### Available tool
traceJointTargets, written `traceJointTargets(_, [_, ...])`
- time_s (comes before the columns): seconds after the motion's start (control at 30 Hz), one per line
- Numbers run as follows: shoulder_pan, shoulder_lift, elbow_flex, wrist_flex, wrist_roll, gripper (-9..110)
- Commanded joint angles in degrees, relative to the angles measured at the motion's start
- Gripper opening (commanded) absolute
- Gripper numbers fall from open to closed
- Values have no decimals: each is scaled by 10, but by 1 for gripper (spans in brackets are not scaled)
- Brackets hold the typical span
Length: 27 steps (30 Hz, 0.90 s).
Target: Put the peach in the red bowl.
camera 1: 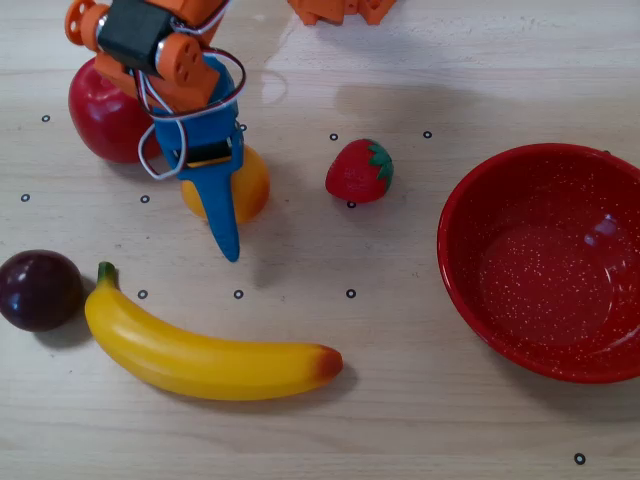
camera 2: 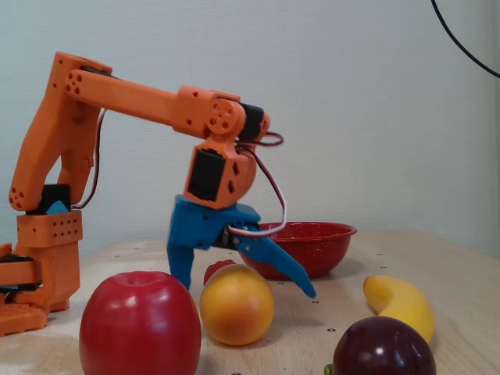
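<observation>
Over the peach [camera 1: 250, 185], left of the empty red bowl [camera 1: 470, 200] w/ a strawberry [camera 1: 358, 171] between, claw [camera 2: 248, 287] spread wide, prob. straddling it: grasp step, next lower & close.

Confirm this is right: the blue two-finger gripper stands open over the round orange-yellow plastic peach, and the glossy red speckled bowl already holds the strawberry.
Wrong on the bowl: the glossy red speckled bowl is empty in the overhead view. The red plastic strawberry lies on the table. The blue two-finger gripper does stand open over the round orange-yellow plastic peach.
</observation>
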Motion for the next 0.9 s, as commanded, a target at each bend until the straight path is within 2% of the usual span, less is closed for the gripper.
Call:
traceJointTargets(0.0, [18, 25, -38, -14, -10, 62])
traceJointTargets(0.87, [34, -6, -46, -49, -24, 61])
